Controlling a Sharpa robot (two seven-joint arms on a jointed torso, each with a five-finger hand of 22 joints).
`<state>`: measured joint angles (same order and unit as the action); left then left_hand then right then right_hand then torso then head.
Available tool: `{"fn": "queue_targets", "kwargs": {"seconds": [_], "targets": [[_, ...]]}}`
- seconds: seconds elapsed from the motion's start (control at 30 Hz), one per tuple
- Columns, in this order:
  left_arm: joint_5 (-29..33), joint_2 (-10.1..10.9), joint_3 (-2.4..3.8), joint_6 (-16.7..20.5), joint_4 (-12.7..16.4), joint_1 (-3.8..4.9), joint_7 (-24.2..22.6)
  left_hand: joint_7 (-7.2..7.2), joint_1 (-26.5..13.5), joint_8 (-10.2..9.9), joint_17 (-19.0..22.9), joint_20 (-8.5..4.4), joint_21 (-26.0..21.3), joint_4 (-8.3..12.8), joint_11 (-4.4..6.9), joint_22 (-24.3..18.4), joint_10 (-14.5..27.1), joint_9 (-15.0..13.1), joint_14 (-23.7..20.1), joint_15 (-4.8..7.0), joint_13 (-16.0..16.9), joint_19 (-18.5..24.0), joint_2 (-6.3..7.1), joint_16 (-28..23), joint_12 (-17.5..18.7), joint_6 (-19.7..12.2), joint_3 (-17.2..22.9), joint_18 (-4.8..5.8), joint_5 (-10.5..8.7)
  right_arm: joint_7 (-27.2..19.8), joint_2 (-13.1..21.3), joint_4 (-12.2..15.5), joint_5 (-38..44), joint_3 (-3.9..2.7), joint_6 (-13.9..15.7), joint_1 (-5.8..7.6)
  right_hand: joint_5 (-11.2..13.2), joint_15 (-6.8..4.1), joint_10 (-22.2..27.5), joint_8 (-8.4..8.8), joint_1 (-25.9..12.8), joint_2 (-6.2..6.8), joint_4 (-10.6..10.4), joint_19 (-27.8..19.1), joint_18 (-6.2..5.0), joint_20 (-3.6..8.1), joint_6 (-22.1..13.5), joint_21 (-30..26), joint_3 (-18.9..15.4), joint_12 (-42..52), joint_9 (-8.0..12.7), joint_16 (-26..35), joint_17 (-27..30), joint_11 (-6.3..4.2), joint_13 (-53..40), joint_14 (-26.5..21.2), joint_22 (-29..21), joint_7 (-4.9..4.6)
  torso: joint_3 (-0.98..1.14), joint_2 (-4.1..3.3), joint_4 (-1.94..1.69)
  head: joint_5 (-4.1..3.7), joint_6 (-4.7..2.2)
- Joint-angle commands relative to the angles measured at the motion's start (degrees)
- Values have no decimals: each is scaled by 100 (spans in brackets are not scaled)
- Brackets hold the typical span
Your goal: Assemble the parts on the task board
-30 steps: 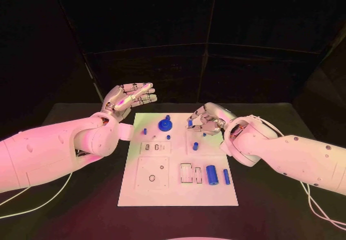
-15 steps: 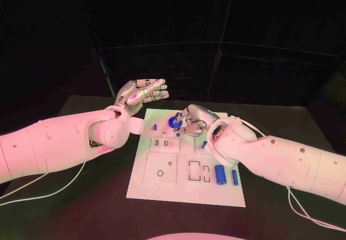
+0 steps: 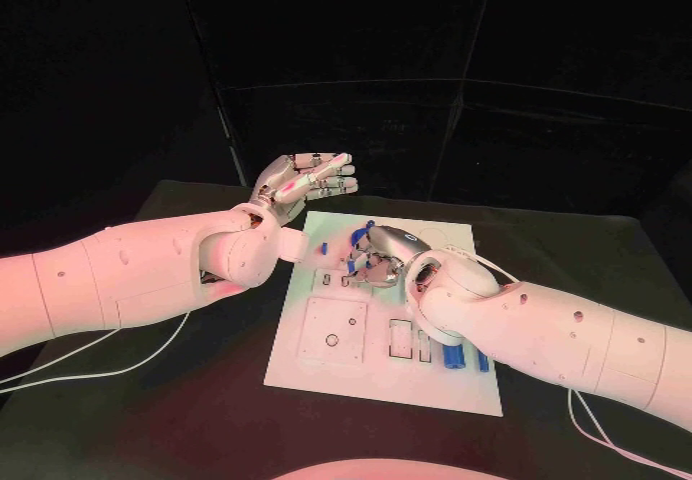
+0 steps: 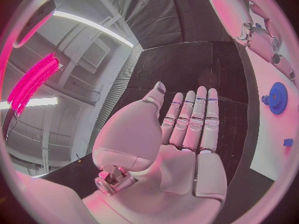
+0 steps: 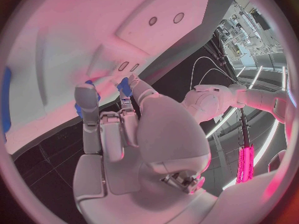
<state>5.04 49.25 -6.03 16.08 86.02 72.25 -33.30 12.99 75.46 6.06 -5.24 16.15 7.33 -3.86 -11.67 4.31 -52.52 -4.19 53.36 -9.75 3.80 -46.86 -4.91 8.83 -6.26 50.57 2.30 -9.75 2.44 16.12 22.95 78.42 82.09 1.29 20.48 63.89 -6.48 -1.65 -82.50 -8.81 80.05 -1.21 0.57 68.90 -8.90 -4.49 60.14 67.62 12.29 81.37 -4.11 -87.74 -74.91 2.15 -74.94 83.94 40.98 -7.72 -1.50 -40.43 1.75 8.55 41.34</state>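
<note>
**Task board: right hand over the far half, left hand raised and empty**

Task board (image 3: pixel 353 365) is seen lying flat in the middle of the black table (image 3: pixel 173 380), long side running away from the robot.

Right hand (image 3: pixel 378 255) is lowered over the board's far half, fingers curled downward above the surface. In the right wrist view its fingertips (image 5: pixel 87 92) are seen holding a small blue part above the white plate. A blue gear (image 3: pixel 358 234) is partly hidden by this hand in the head view, just beyond the fingers; in the left wrist view the same gear (image 4: pixel 276 98) is seen on the board beside the right hand's fingers.

Left hand (image 3: pixel 306 178) is held up beyond the board's far-left corner, well above the table, palm open, fingers straight and close together. Nothing is held; the left wrist view shows a bare palm (image 4: pixel 181 154).

Outward from the hands: a small blue peg (image 3: pixel 323 248) is seen near the board's left edge, beside the left wrist. Rectangular slots (image 3: pixel 407 341) are seen mid-board. Two blue cylinders (image 3: pixel 453 357) lie side by side toward the board's right edge, partly covered by the right forearm.
</note>
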Motion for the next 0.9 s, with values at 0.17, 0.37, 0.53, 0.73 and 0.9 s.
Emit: {"fn": "queue_targets", "kwargs": {"seconds": [0.17, 0.37, 0.53, 0.73, 0.9], "targets": [[15, -27, 4, -104, -9, 13, 20, 146, 2, -6, 11, -1, -4, 24, -16, -8, -18, 8, 42, -11, -7, -38, -65, -4, 9, 41, 6, -64, 22, 11, -101, -95, 240, 3, -147, -56, -35, -37, -19, -9, -27, -20, 3, 9, 46, 34, 149, 15, 32, -7, -8, -6, -863, -12, -368, 475, -4, 91, 13, -8, -1, 63, 29], [15, -35, 4, -118, -20, 13, 37, 151, 1, -11, 13, 0, -9, 25, -20, -11, -15, 11, 40, -13, -9, -40, -65, -9, 15, 38, 7, -62, 22, 26, -127, -144, 238, 5, -269, -91, -55, -38, -15, -1, -55, -2, 7, -2, 43, 35, 150, 3, 39, -12, -5, -1, -849, -11, -364, 472, -27, 88, 13, -2, 14, 58, 57], [15, -48, 4, -131, -26, 13, 45, 151, 1, -11, 13, 0, -9, 25, -20, -11, -15, 11, 40, -13, -9, -40, -65, -9, 15, 38, 7, -62, 22, 49, -133, -161, 229, 5, -293, -105, -59, -38, -10, 2, -62, 1, 6, -2, 43, 35, 149, 3, 41, -18, -4, -1, -848, -10, -358, 472, -28, 88, 18, -4, 13, 39, 74], [15, -56, 4, -143, -36, 13, 54, 155, -1, -15, 16, 0, -13, 25, -23, -14, -14, 13, 38, -15, -11, -40, -65, -13, 20, 37, 7, -61, 22, 142, -113, -161, 242, 5, -306, -114, -62, -37, -5, 5, -68, 3, 6, -6, 41, 35, 146, -1, 43, -23, -3, 1, -843, -10, -351, 471, -36, 87, 17, -2, -3, -2, 102], [15, -54, 4, -149, -42, 12, 59, 155, -1, -15, 16, 0, -13, 25, -23, -14, -14, 13, 38, -15, -11, -40, -65, -13, 20, 37, 7, -61, 22, 197, -83, -158, 236, 5, -339, -116, -64, -37, -6, 7, -71, 5, 7, -5, 42, 35, 144, -1, 44, -23, -2, 2, -842, -9, -352, 470, -34, 86, 17, -1, 7, -25, 114]]}}
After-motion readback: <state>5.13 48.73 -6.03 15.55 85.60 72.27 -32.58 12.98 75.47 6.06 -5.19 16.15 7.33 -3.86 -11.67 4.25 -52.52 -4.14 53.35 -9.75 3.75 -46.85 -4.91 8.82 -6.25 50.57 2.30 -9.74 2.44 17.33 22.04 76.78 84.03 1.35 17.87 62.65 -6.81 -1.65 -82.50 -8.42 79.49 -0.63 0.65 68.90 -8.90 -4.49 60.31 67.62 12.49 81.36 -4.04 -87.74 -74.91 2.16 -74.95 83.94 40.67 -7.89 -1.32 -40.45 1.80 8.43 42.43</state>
